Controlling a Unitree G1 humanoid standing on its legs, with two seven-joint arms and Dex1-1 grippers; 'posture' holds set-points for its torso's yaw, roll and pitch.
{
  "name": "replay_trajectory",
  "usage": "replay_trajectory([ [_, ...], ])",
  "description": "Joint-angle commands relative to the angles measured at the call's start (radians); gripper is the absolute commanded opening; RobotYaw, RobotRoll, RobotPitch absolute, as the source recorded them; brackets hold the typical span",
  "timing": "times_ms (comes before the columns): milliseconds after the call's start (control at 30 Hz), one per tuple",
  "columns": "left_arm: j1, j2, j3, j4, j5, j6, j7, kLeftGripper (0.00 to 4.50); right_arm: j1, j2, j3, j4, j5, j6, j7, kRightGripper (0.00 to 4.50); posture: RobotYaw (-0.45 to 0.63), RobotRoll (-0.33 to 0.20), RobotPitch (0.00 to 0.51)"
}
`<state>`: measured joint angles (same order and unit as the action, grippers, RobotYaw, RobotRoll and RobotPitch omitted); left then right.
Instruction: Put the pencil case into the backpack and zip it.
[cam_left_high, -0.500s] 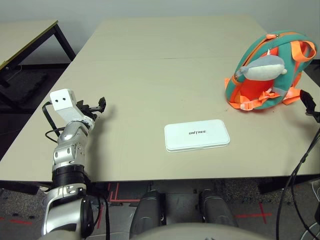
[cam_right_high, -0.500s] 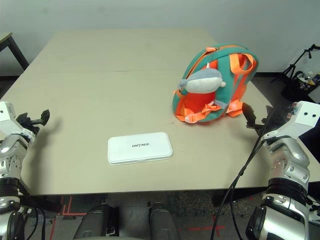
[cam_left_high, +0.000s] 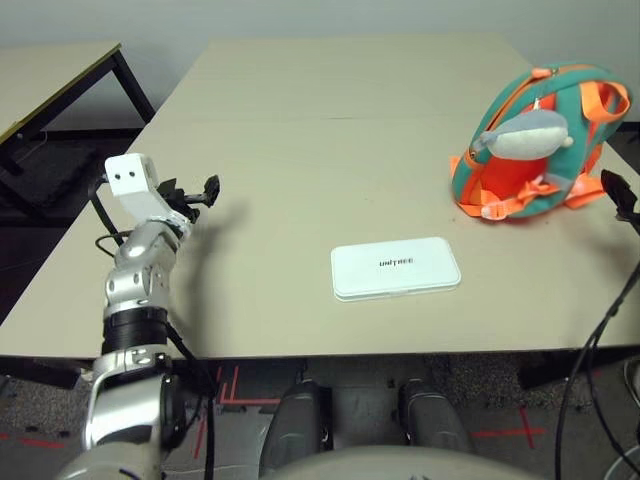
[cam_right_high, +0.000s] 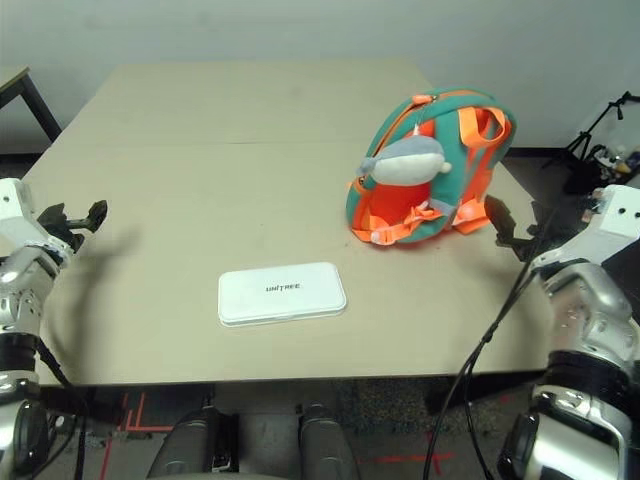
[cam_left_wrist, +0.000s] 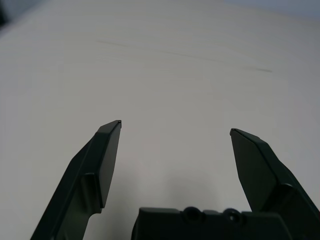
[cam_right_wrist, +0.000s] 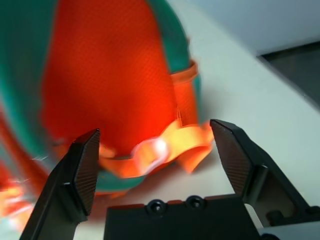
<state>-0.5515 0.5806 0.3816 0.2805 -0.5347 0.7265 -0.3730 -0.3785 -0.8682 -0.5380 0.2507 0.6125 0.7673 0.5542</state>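
White case flat on the table!

The pencil case (cam_left_high: 396, 269), rounded, dark-lettered, lies left of the teal-and-orange backpack (cam_right_high: 432, 165), nearer the robot; left gripper (cam_left_wrist: 176, 125) and right gripper (cam_right_wrist: 155, 125) both wide open, holding nothing!

A pale table (cam_left_high: 280, 190) carries a white pencil case (cam_left_high: 395, 269) – and a teal-and-orange backpack (cam_left_high: 590, 130)
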Motion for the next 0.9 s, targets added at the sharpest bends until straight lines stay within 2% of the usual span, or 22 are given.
replay_trajectory([
  [33,-0.05,0.075,0.058,-0.071,-0.187,0.424,-0.036,4.48,-0.003,-0.056,0.018,-0.152,0.128,0.392,-0.028,4.5,-0.01,0.0,0.075],
  [133,-0.115,0.13,0.108,-0.08,-0.294,0.75,-0.057,4.48,-0.082,-0.094,0.029,-0.212,0.217,0.735,-0.026,4.5,-0.02,0.0,0.082],
  [167,-0.13,0.149,0.112,-0.055,-0.345,0.824,-0.073,4.48,-0.094,-0.119,0.059,-0.201,0.297,0.803,-0.021,4.5,-0.02,0.0,0.083],
  [233,-0.131,0.177,0.096,-0.009,-0.445,0.883,-0.092,4.48,-0.083,-0.156,0.118,-0.175,0.434,0.847,-0.04,4.5,-0.02,0.0,0.08],
  [333,-0.099,0.175,0.055,0.021,-0.544,0.888,-0.064,4.5,-0.046,-0.171,0.185,-0.184,0.564,0.847,-0.107,3.7,-0.01,0.0,0.074],
  [433,-0.045,0.112,0.025,0.011,-0.627,0.888,-0.018,4.5,-0.047,-0.129,0.221,-0.167,0.638,0.847,-0.19,2.7,0.0,0.0,0.065],
  [600,0.018,-0.076,0.06,-0.032,-0.608,0.888,0.108,4.5,-0.07,-0.024,0.244,-0.134,0.656,0.847,-0.316,1.02,0.02,0.0,0.064],
  [700,0.047,-0.13,0.055,-0.056,-0.601,0.888,0.145,4.5,-0.077,0.012,0.258,-0.138,0.652,0.847,-0.35,0.03,0.02,0.0,0.068],
  [900,0.087,-0.152,0.016,-0.077,-0.612,0.888,0.171,4.5,-0.088,0.033,0.301,-0.139,0.651,0.847,-0.38,0.01,0.02,0.0,0.072],
])
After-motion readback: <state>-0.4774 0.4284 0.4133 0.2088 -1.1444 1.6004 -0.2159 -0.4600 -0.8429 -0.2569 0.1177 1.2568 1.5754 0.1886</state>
